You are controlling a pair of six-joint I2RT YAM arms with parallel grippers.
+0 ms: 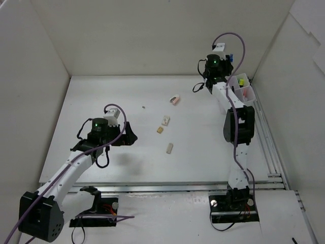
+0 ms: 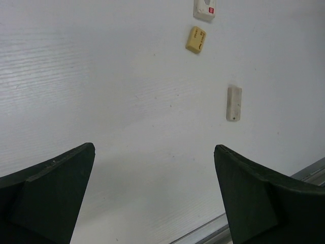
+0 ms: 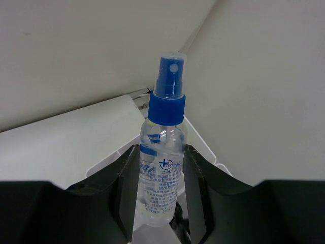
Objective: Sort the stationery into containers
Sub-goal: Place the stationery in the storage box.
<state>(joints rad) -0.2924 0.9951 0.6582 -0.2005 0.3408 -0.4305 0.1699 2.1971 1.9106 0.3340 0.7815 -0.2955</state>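
My right gripper (image 1: 222, 65) is shut on a clear blue-capped tube (image 3: 163, 152), held upright over the far end of the white organiser box (image 1: 246, 96) at the far right wall. The box rim (image 3: 104, 160) shows under the tube in the right wrist view. A yellow-green capped item (image 1: 242, 80) and a pink item (image 1: 245, 93) sit in its compartments. My left gripper (image 1: 130, 135) is open and empty above bare table at the left; the left wrist view shows it (image 2: 155, 175) too. Several erasers lie mid-table: pink-white (image 1: 174, 100), white-beige (image 1: 165, 120), small beige (image 1: 160, 130), long beige (image 1: 169, 148).
In the left wrist view the small beige eraser (image 2: 196, 39), the long one (image 2: 233, 103) and a white one with a red mark (image 2: 205, 8) lie ahead of the fingers. White walls enclose the table. A metal rail (image 1: 177, 185) runs along the near edge.
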